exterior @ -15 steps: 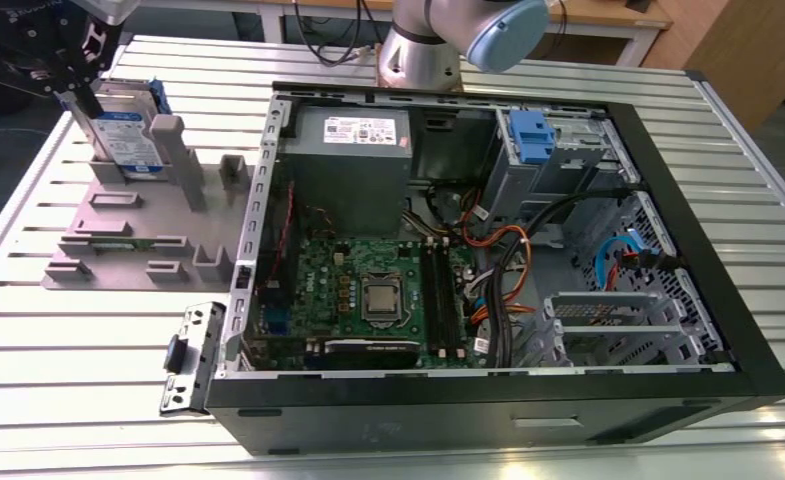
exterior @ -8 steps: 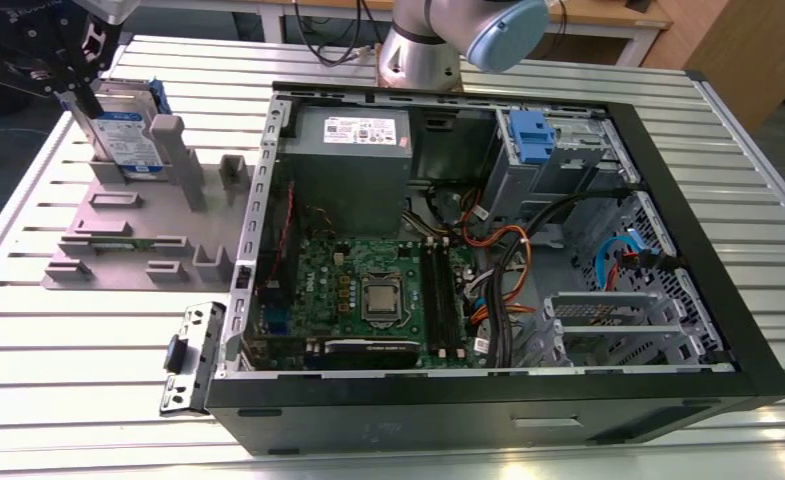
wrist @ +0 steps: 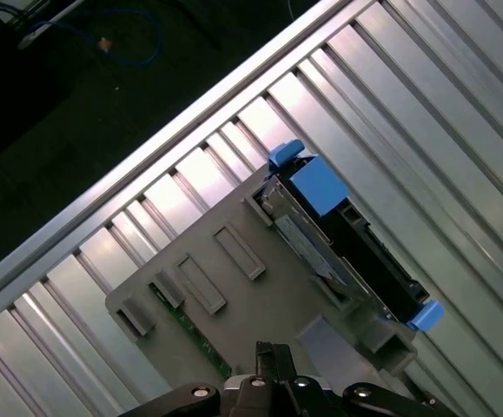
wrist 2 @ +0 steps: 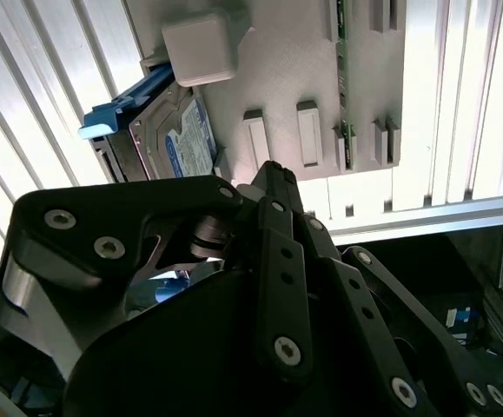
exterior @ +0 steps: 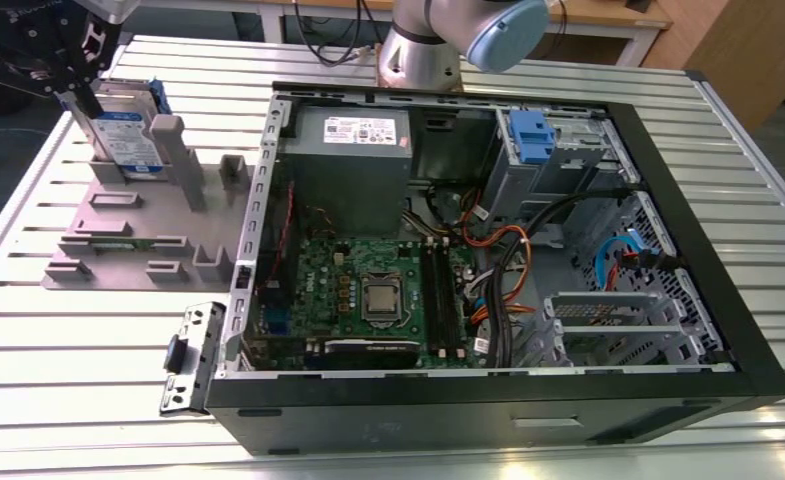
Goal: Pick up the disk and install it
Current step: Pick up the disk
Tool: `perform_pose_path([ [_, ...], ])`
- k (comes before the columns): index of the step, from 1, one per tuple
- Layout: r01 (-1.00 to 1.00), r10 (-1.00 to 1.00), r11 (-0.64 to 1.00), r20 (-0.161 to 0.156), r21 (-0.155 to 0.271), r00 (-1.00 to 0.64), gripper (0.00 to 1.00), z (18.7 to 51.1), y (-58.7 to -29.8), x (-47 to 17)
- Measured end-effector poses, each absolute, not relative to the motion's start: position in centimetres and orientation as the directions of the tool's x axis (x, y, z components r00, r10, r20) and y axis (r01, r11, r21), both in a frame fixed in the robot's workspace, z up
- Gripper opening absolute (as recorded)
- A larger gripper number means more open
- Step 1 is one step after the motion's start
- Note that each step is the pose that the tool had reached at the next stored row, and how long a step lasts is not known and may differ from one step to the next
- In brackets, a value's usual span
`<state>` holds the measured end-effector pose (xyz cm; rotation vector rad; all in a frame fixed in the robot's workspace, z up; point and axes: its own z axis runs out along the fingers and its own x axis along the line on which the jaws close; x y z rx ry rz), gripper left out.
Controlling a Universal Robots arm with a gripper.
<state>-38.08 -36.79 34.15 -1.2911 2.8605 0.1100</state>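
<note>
Your ribbed silver aluminium table (exterior: 85, 340) carries an open black steel computer case (exterior: 499, 410) with its green circuit board (exterior: 365, 290) and tangled cables (exterior: 499, 250) exposed. At the exterior view's left it also carries a matte grey plastic fixture plate (exterior: 112, 215) studded with blocky posts. The flat rectangular silver-metal disk (exterior: 123, 140), white-and-blue labelled and framed in blue plastic, stands on edge in that fixture plate, outside the case. Your black jointed gripper (exterior: 83, 98) sits at the disk's top edge, and it is fully shut, holding nothing.
</note>
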Motion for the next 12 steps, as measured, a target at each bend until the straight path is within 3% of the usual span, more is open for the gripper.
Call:
perform_pose_path([
  [12,-0.759,-0.759,0.648,-0.030,0.063,-0.650,0.10,34.16,-36.79,-38.08],
])
